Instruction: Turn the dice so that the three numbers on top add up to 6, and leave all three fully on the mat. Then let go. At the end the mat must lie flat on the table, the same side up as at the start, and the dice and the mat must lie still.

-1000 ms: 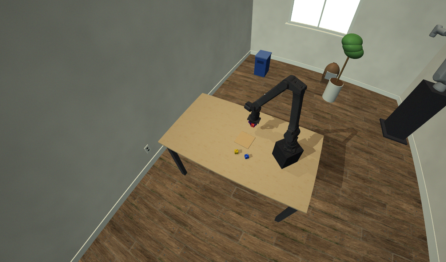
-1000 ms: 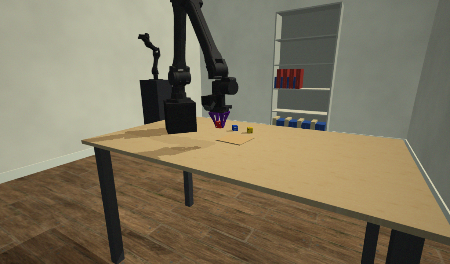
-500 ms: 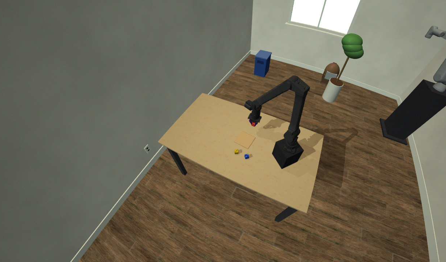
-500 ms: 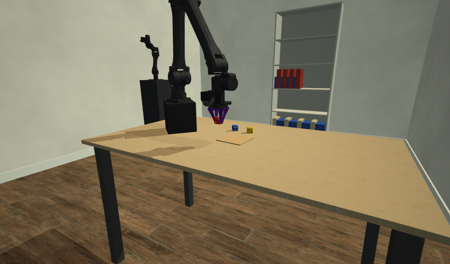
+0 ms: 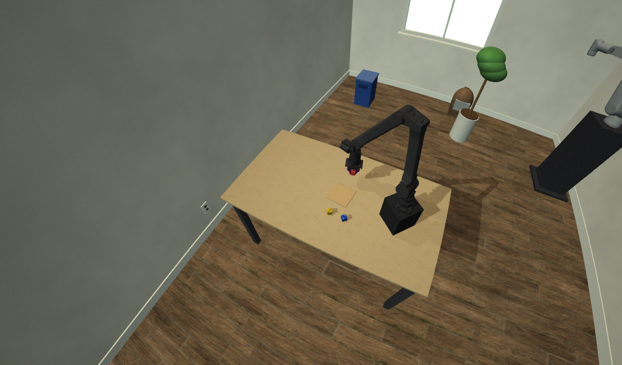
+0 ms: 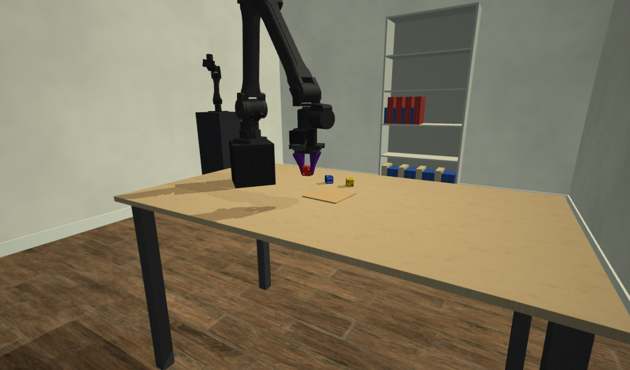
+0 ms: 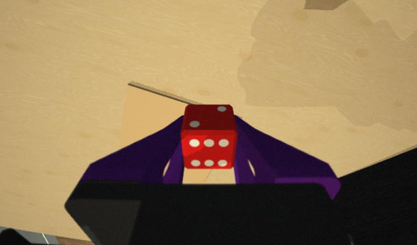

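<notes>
Wooden and pale, the table (image 5: pixel 276 181) filled the middle of the top view, with the arm's black base (image 5: pixel 410 222) near one short edge. The arm reached over toward the middle of the worktop, its gripper (image 5: pixel 352 171) hanging above the wood and pinching the red die (image 5: pixel 352 172). The mat (image 5: pixel 341 194) lay flat a little way off, between the gripper and the two other dice. The yellow die (image 5: pixel 330 210) and the blue die (image 5: pixel 343 217) sat on bare wood just off the mat, toward the long edge nearest that camera, close to each other but apart.

From the exterior view, the gripper (image 6: pixel 306 168) pointed straight down, its purple fingers (image 6: pixel 299 162) closed on the red die (image 6: pixel 306 170), which hung clear of the worktop. The blue die (image 6: pixel 328 179) and yellow die (image 6: pixel 349 181) rested behind the mat (image 6: pixel 329 195). A bookshelf (image 6: pixel 474 82) stood against the far wall.

At the wrist, the red die (image 7: pixel 209 137) sat clamped between the two fingers. Its six face looked toward the camera, and the face next to it showed two pips. Below it a corner of the mat (image 7: pixel 143 116) showed on the table (image 7: pixel 58 68); the die hung over that corner region, though whether it was fully over the mat could not be told.
</notes>
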`<act>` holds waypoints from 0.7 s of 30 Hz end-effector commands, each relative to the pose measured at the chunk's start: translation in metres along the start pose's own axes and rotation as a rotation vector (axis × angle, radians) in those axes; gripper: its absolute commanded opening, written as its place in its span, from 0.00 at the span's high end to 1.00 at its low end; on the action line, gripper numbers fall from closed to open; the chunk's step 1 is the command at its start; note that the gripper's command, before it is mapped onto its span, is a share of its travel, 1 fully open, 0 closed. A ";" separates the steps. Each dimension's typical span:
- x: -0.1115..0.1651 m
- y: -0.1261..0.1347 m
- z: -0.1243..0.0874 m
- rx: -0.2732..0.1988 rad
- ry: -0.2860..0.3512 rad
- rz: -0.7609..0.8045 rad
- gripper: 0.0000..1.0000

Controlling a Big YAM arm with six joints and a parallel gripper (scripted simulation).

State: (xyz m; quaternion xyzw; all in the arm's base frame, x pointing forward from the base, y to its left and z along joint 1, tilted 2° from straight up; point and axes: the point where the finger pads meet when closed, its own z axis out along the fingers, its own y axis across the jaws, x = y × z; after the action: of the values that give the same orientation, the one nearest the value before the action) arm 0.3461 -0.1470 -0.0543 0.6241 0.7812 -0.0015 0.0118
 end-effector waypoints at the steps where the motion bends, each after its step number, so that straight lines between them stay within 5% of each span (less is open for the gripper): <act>1: -0.019 0.017 -0.016 -0.036 -0.035 -0.180 0.74; 18: -0.031 0.024 -0.005 -0.020 -0.032 -0.760 0.74; 21: -0.031 0.024 -0.004 -0.020 -0.032 -0.763 0.74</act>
State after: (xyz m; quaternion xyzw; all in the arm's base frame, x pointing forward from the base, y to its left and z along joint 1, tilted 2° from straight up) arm 0.3612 -0.1623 -0.0576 0.3275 0.9447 -0.0062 0.0141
